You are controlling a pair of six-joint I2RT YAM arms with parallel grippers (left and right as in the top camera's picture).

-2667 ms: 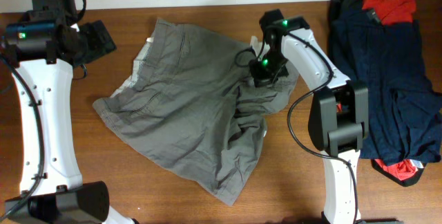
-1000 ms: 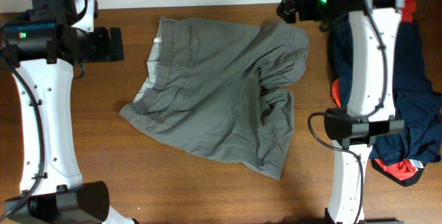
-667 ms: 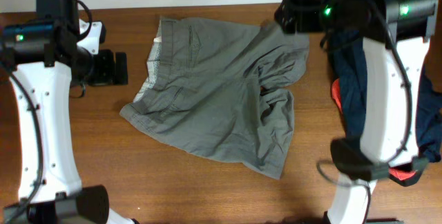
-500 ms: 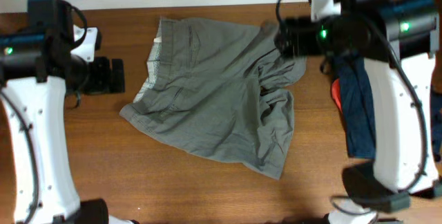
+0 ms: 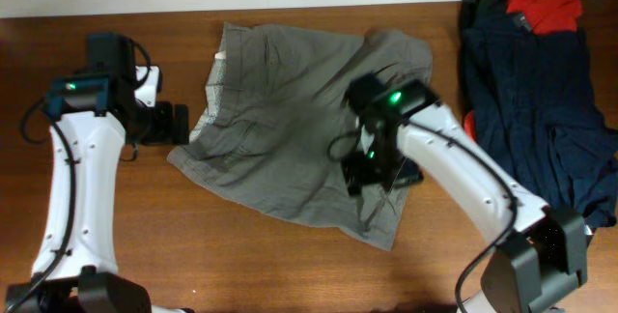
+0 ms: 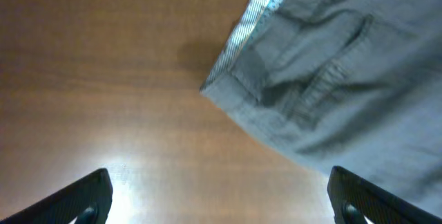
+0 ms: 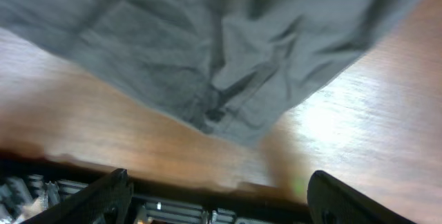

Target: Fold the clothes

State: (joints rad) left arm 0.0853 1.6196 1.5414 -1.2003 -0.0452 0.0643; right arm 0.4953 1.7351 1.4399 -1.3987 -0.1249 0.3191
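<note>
The grey shorts (image 5: pixel 290 125) lie rumpled on the worktop (image 5: pixel 193 255). Both hands gape, empty: the left hand (image 5: pixel 172 123) beside the waistband corner (image 6: pixel 215 89), the right hand (image 5: pixel 379 171) above the leg hem (image 7: pixel 224 124). I reckon each should pinch its edge squarely, then draw the cloth taut before folding.

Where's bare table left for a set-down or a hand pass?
Widest bare patch: front table, bordered by the shorts, left arm and right arm. A narrow strip runs between shorts and navy pile. Crowded: the right edge under that pile, the centre under shorts.
</note>
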